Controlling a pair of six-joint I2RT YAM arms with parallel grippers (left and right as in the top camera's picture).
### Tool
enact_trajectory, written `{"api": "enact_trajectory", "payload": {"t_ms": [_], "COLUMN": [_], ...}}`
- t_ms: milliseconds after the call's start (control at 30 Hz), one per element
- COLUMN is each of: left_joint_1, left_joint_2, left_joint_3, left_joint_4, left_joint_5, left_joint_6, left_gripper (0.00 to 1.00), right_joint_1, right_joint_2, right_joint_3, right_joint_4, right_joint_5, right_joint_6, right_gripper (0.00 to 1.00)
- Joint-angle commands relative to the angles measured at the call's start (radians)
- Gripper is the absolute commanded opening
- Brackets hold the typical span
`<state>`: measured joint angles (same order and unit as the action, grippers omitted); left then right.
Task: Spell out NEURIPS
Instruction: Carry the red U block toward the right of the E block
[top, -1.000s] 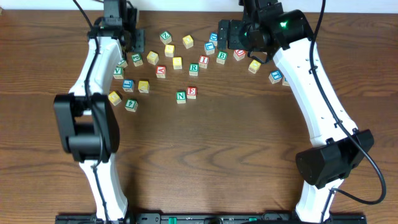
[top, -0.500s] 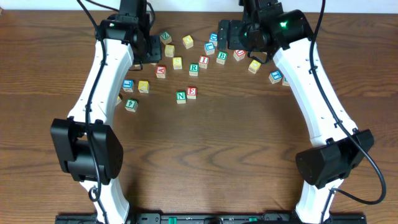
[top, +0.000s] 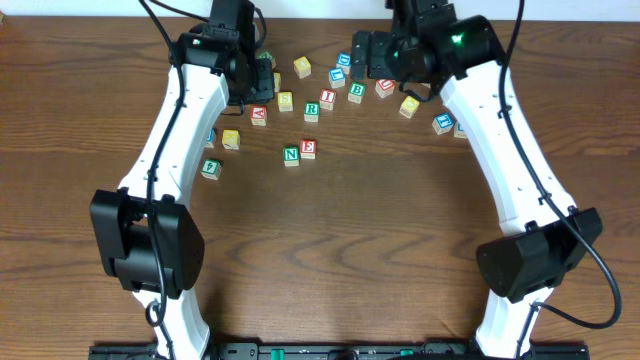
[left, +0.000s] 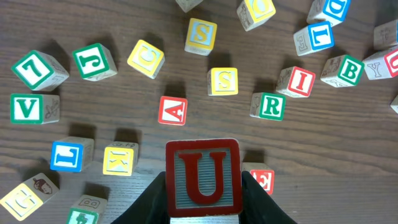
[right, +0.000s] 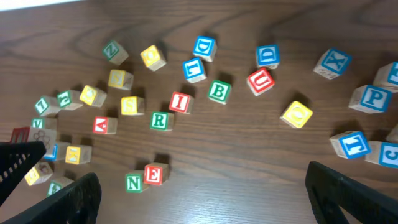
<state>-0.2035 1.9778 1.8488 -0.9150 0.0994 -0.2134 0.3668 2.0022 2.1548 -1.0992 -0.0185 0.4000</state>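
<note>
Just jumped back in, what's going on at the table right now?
The left gripper is shut on a red U cube, held above the scattered letters. The green N cube and red E cube sit side by side nearer the robot, so two letters are placed. The right gripper is open over the far cubes, holding nothing. The R cube, I cube and P cube lie loose.

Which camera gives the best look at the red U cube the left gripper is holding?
Left wrist. The wooden cube with the red U fills the foreground, letter facing the camera, clamped in the left gripper. Overhead, that gripper hides it. The right wrist shows at most a red sliver at its left edge.
</note>
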Motion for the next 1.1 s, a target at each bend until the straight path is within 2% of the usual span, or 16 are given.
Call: {"api": "enact_trajectory", "payload": {"t_ms": [0, 300, 467, 767, 1067], "left_joint_1": [-0.026, -0.154, -0.220, -0.307, -0.348], "left_joint_2": [0.002, 0.003, 0.006, 0.060, 0.148], "left_joint_3": [0.006, -0.027, -0.141, -0.278, -0.283], "left_joint_4": [-0.004, -0.034, 0.052, 0.263, 0.281], "left_joint_5": [-0.002, -0.002, -0.002, -0.006, -0.071], "left_joint_6": [-0.011, -0.120, -0.156, -0.204, -0.265], "left_gripper": [0.25, 0.25, 0.25, 0.25, 0.26], "right_joint_1": [-0.077, -0.319, -0.420, -0.437, -0.437], "right_joint_2": [-0.028, -0.104, -0.100, -0.100, -0.100], "right_joint_3": [-0.004, -0.004, -0.005, -0.005, -0.005], "right_joint_4": [-0.002, -0.049, -0.136, -0.170, -0.187], "right_joint_5": [0.018, -0.103, -0.131, -0.130, -0.130], "right_joint_6": [0.006, 0.014, 0.013, -0.018, -0.050], "right_gripper": [0.99, 0.99, 0.99, 0.99, 0.99]}}
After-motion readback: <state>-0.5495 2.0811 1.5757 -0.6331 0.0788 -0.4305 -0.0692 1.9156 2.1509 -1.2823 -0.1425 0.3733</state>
